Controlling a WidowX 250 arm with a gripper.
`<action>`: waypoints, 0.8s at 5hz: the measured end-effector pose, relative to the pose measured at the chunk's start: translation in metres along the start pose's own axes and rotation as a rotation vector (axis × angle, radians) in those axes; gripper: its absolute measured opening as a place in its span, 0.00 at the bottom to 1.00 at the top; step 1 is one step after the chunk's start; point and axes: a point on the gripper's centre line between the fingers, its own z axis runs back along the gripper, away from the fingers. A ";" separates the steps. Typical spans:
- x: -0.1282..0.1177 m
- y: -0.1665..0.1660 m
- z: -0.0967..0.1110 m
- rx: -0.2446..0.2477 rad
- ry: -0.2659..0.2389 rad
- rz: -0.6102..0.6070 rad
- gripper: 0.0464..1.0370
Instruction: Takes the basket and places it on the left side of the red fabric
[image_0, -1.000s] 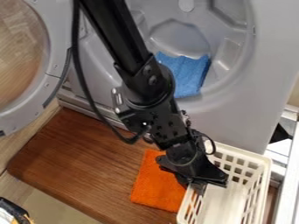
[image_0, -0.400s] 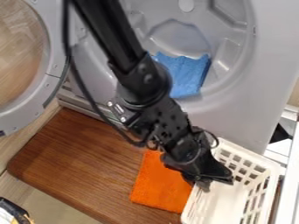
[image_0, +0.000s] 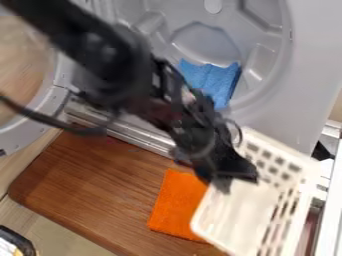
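Brown wood (image_0: 93, 190) is stretching left from the orange cloth (image_0: 172, 207). The black gripper (image_0: 234, 182) is clenching the left rim of the white basket (image_0: 240, 212), which is overlapping the cloth's right edge.

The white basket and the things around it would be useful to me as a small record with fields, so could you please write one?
basket: white, openwork sides, right of the orange cloth in the view
hand: black, closed on the basket's left rim
orange cloth: flat on the brown wooden board
blue cloth: inside the opening of the grey machine
task status: basket not yet on the cloth's left side
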 end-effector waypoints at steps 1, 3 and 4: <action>-0.008 0.021 0.026 0.049 0.017 0.039 0.05; -0.023 0.103 0.037 0.177 0.045 0.126 0.05; -0.026 0.138 0.030 0.208 0.064 0.175 0.05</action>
